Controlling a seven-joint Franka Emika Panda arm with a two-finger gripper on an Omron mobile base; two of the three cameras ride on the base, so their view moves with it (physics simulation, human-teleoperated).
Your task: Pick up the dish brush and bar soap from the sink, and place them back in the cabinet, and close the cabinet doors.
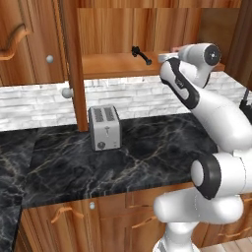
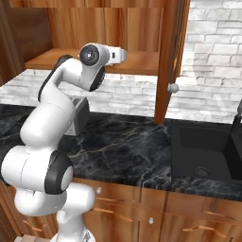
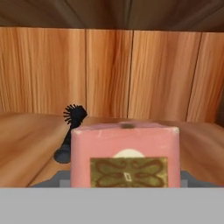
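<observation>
Soap in end effector, brush just beside, shelf room left.

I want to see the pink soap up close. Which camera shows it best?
The hand view: the bar soap sits big and close there, label facing the camera, over the cabinet shelf. In the left base view just a pale sliver peeks past the arm; in the right base view I can't make it out.
</observation>
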